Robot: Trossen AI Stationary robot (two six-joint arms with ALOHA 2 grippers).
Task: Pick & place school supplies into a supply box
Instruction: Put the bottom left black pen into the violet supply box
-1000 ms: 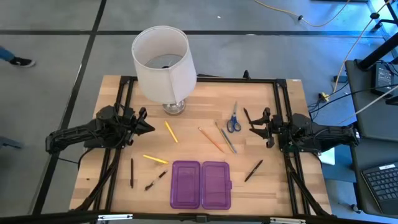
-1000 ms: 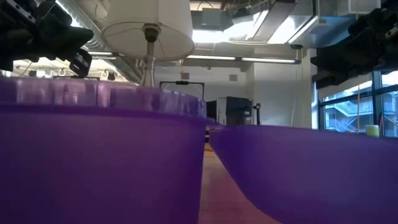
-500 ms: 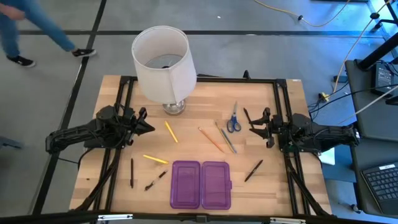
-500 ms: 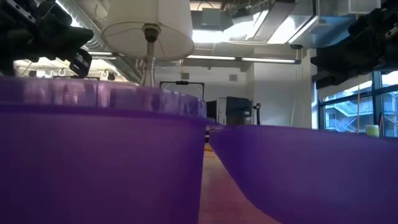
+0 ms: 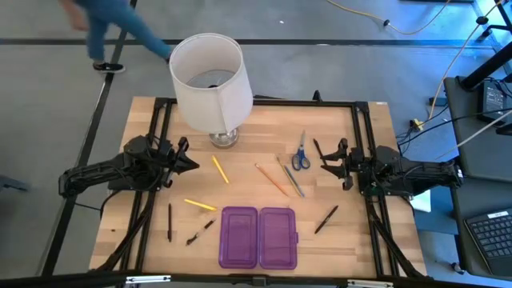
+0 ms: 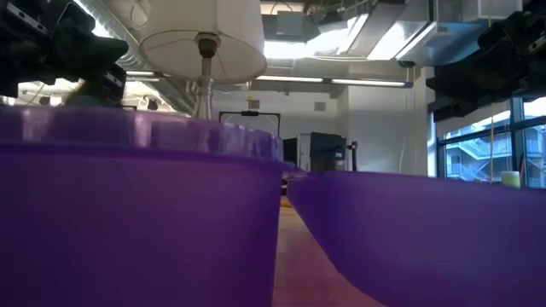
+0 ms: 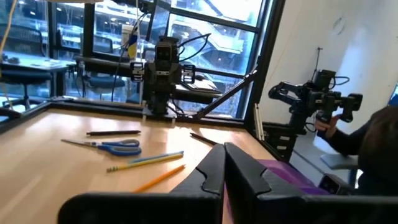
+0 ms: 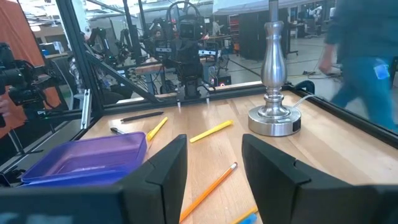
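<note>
The supply box (image 5: 258,237) lies open near the table's near edge, its two purple halves side by side; it fills the low view (image 6: 136,213). On the wood lie blue-handled scissors (image 5: 300,156), two yellow pencils (image 5: 220,170) (image 5: 200,205), an orange pencil (image 5: 272,180), a greyish pencil (image 5: 290,178) and several dark pens (image 5: 169,222) (image 5: 326,218). My left gripper (image 5: 196,165) hovers at the table's left, shut, touching nothing. My right gripper (image 5: 326,166) hovers at the right, beside the scissors, open and empty (image 8: 214,168).
A white-shaded lamp (image 5: 206,80) stands on its metal base (image 5: 224,138) at the far left-centre, between the arms. Black frame rails run along the table's sides. A person walks on the floor (image 5: 112,24) beyond the far left corner. Bare wood lies between the pencils and the box.
Neither arm nor any supply has moved. A person has walked across the floor beyond the table's far left corner, from left toward the lamp.
</note>
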